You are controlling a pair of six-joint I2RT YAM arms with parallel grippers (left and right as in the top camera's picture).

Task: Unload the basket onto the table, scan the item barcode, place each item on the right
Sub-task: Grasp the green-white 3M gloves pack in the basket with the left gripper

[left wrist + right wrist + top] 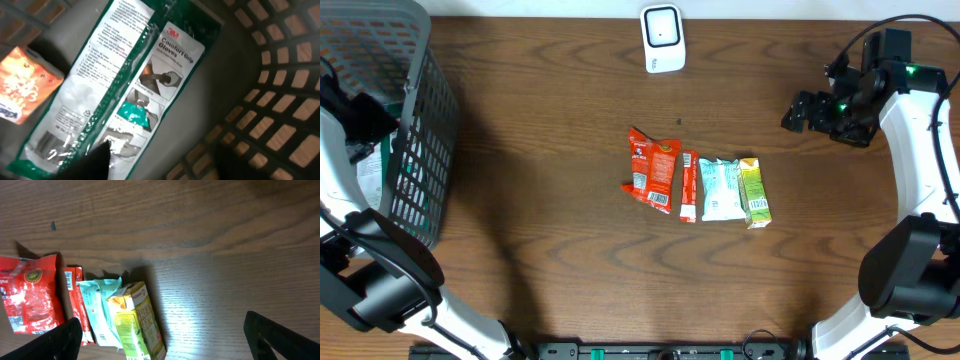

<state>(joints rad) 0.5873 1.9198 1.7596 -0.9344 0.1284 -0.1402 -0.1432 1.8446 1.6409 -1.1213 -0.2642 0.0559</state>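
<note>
Four items lie in a row mid-table: a red snack bag (653, 170), a thin red stick pack (688, 187), a pale teal pouch (721, 190) and a green tea carton (754, 192). A white barcode scanner (662, 38) stands at the back edge. My left gripper (165, 157) is down inside the grey basket (415, 120), open, well above a 3M gloves package (125, 90) that lies flat on the basket floor. My right gripper (790, 118) hovers open at the back right, holding nothing; its wrist view shows the carton (135, 325) below it.
An orange packet (25, 85) lies beside the gloves package in the basket. The basket's lattice wall (280, 100) rises close on the right of my left fingers. Bare wooden tabletop (540, 120) spreads between basket and items.
</note>
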